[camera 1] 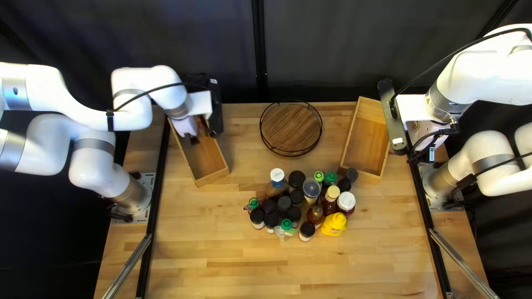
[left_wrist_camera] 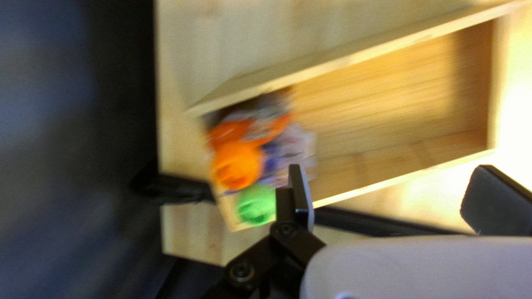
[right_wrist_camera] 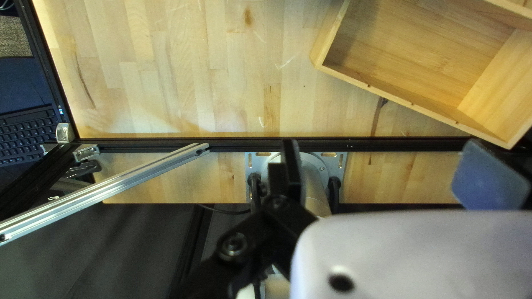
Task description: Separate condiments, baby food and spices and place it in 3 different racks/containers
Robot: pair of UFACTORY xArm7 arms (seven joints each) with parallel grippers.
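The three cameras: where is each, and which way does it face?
Top left view: above the table's near edge, slanting down at bottles; left arm and right arm show.
Left wrist view: on that wrist, looking along open left gripper into the left box.
Right wrist view: on that wrist, looking along open right gripper; the right box and right arm's base show.
Each box also shows in the top left view.

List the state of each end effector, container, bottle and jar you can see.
Left end effector, open
Right end effector, open
Left wooden box, partly filled
Orange-capped item, inside that box
Green-capped item, inside that box
Right wooden box, empty
Round rack, empty
Black-lidded jars, standing, lids on
White-lidded jar, lid on
Yellow bottle, standing beside jars
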